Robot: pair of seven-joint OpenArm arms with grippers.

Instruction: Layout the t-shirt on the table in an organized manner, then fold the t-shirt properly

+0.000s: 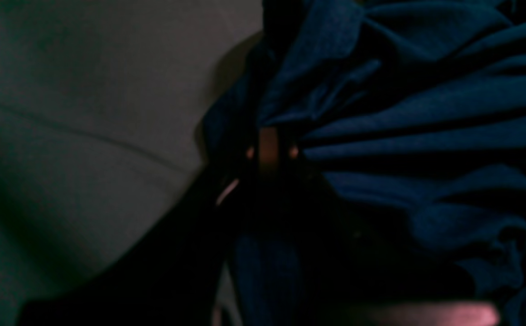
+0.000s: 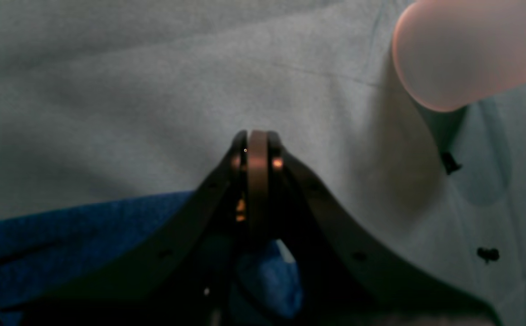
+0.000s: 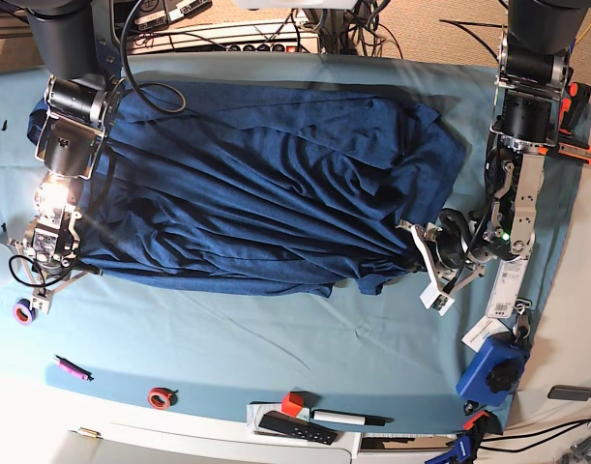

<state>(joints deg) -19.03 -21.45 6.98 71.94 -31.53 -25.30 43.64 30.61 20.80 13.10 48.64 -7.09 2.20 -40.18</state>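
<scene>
- The t-shirt (image 3: 256, 184) lies across the middle of the bench (image 3: 227, 338), wide and rumpled, with its far edge running between the two arms.
- The left pincer (image 1: 269, 136) is closed on a gathered bit of the shirt at the far left; creases run into its tips from the right.
- The right pincer (image 2: 258, 141) is closed too, at the far right corner of the cloth. Fabric shows under and beside its fingers, but I can't tell whether any is caught between them.
- The job in hand looks like spreading and straightening, and folding should wait: long slanting wrinkles cross the body, and the left side is bunched.
- Make sure of the right-hand grip first. If it has missed, a pull from the left would just drag the whole shirt sideways.
- With both corners held, draw the arms gently apart until the far edge runs straight, then ease it towards the far side, low over the bench, so the body slides flat.
- Keep the pull even; the soft knit will probably stretch or bunch if one side leads.
- Stop short of the red tape roll (image 3: 161, 398) and pink marker (image 3: 73, 368) on the far side.
- Let go slowly, so the edge doesn't spring back.
</scene>
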